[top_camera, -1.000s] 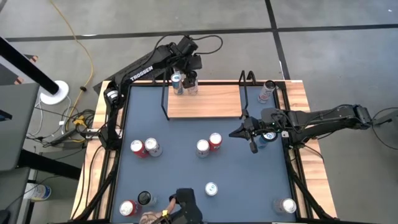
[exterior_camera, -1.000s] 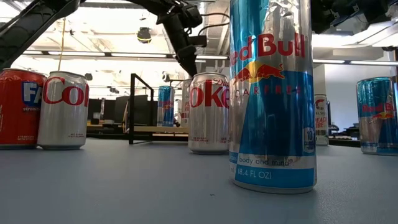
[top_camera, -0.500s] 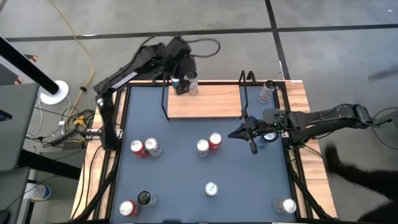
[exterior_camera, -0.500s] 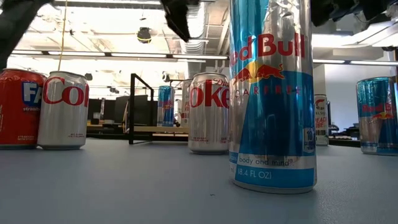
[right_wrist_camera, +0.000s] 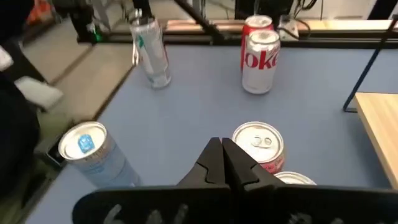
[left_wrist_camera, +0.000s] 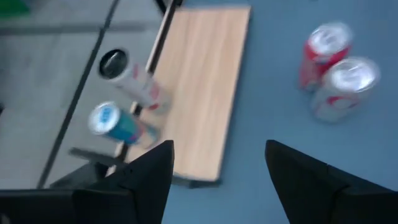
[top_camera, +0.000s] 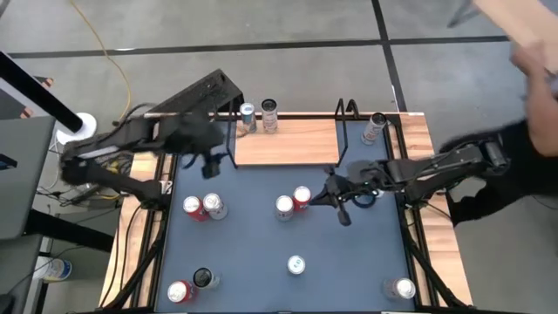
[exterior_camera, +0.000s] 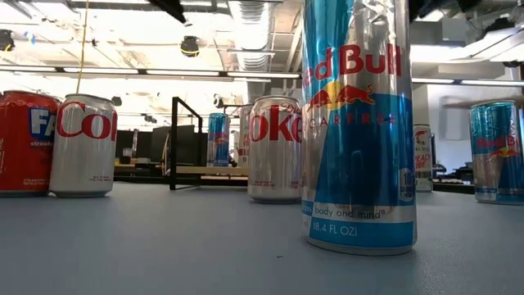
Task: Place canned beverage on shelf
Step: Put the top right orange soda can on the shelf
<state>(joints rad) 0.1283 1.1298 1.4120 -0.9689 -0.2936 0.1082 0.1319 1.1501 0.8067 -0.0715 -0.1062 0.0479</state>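
Light-wood shelf point(top_camera: 288, 141), framed by thin black wire at both ends, sits at the far edge of the dark-blue tabletop point(top_camera: 261, 253) and already carries two slim cans at its far left corner: a blue one point(top_camera: 248, 116) and a silver one point(top_camera: 269, 113), upright and just beside each other. Judging by that, one placement looks finished and the next pick has not begun. The left gripper point(left_wrist_camera: 217, 180), fingers apart and empty, hangs off the shelf's left end. The right gripper point(right_wrist_camera: 222, 163), fingers pressed together and holding nothing, hovers off the shelf's right front corner, near a red can point(top_camera: 302, 197) and a silver Coke can point(top_camera: 284, 207). The next move calls for spreading those fingers and dropping over one of them.
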